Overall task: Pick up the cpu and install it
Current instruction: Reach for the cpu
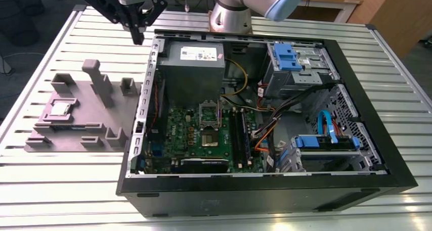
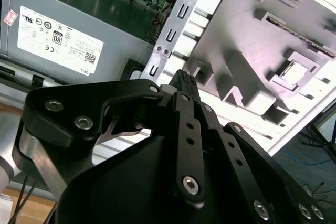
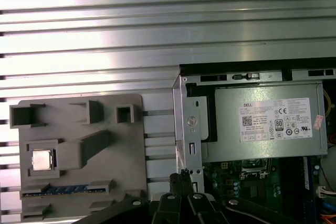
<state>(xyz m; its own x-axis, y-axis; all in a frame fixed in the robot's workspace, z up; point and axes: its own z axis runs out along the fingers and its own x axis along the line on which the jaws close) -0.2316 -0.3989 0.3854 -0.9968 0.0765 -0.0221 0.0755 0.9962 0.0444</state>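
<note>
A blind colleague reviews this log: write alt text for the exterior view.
The robot arm's gripper, shut and holding nothing, hangs by a corner of an open computer case on a slatted metal table. The cpu lies in a recess of a grey fixture at the exterior view's left, apart from the gripper; the motherboard shows inside the case.

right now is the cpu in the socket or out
Out. The cpu lies in a pocket of the grey tray, outside the case.
</note>
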